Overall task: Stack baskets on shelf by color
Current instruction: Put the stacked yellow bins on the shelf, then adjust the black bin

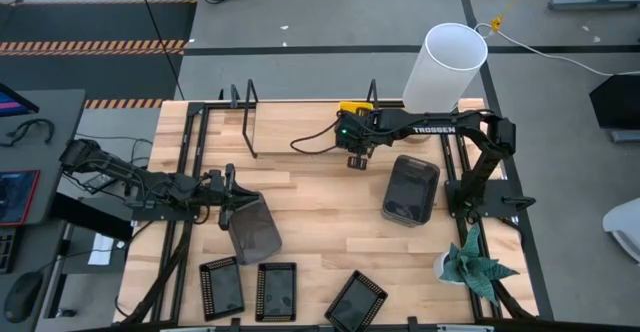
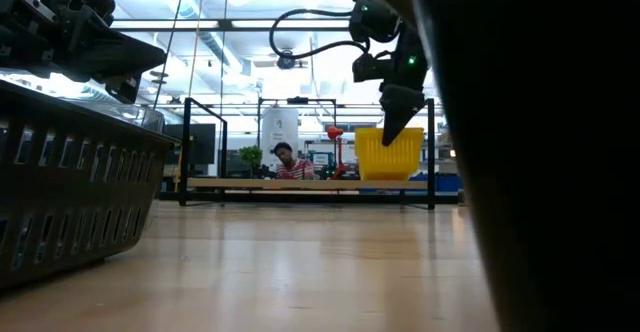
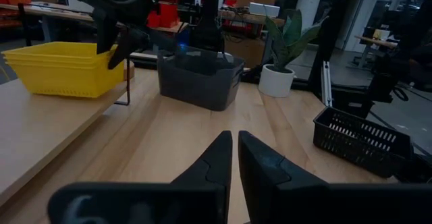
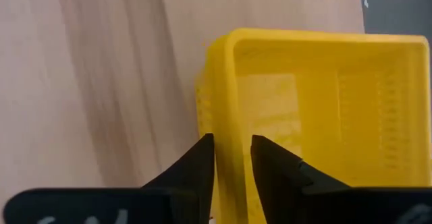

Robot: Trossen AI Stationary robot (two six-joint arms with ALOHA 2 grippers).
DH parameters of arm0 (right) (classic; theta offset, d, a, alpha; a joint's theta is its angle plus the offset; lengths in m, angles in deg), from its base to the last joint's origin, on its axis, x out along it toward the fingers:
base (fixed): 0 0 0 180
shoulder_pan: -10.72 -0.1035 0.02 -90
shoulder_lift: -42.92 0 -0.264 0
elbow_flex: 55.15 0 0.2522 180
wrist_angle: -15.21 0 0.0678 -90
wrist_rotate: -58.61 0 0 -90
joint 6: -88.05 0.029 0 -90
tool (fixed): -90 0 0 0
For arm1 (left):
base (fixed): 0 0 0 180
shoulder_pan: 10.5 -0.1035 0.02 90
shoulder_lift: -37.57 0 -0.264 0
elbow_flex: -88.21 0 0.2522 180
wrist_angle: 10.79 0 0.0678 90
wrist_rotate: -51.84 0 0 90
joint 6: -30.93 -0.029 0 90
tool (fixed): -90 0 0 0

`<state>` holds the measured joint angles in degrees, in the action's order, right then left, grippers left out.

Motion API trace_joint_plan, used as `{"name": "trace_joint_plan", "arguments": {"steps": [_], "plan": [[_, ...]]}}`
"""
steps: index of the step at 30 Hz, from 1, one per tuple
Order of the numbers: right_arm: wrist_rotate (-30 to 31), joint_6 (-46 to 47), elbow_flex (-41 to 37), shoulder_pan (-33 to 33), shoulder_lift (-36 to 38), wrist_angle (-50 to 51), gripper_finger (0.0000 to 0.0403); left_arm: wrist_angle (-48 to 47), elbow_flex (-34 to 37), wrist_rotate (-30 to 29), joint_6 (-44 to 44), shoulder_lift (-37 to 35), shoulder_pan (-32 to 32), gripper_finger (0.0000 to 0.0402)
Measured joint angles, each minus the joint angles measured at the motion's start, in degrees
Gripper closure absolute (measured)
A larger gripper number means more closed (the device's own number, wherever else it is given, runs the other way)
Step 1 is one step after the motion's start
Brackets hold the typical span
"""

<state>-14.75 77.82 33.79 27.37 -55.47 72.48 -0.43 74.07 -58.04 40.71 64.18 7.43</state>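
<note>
Presently, the right gripper (image 4: 232, 151) is hanging narrowly parted over the rim of the yellow baskets (image 4: 317, 116) nested on the shelf (image 2: 300, 183), evidently for colour grouping, while the left gripper (image 3: 233, 158), fingers nearly closed and empty, is waiting beside a grey basket (image 1: 254, 228).

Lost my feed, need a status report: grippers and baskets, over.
Right gripper open astride the yellow plastic basket stack's wall on the shelf. Left gripper shut, empty. Nothing blocking.
</note>
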Motion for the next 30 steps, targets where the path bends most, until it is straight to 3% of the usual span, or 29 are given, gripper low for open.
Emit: {"name": "trace_joint_plan", "arguments": {"steps": [9,16,19,24,30], "plan": [[-0.2,2.0,0.5,-0.4,0.0,0.8,0.0292,0.0,0.0,0.0,0.0,0.0,0.0,0.0365],[-0.3,6.2,6.3,-3.2,0.0,4.4,0.0292,0.0,0.0,0.0,0.0,0.0,0.0,0.0361],[-3.2,10.4,8.8,-4.9,0.0,5.0,0.0292,0.0,0.0,0.0,0.0,0.0,0.0,0.0364],[-15.4,17.6,9.6,-11.0,0.0,3.6,0.0291,0.0,0.0,0.0,0.0,0.0,0.0,0.0371],[-13.5,19.0,8.9,-22.3,0.0,0.7,0.0293,0.0,0.0,0.0,0.0,0.0,0.0,0.0368]]}}
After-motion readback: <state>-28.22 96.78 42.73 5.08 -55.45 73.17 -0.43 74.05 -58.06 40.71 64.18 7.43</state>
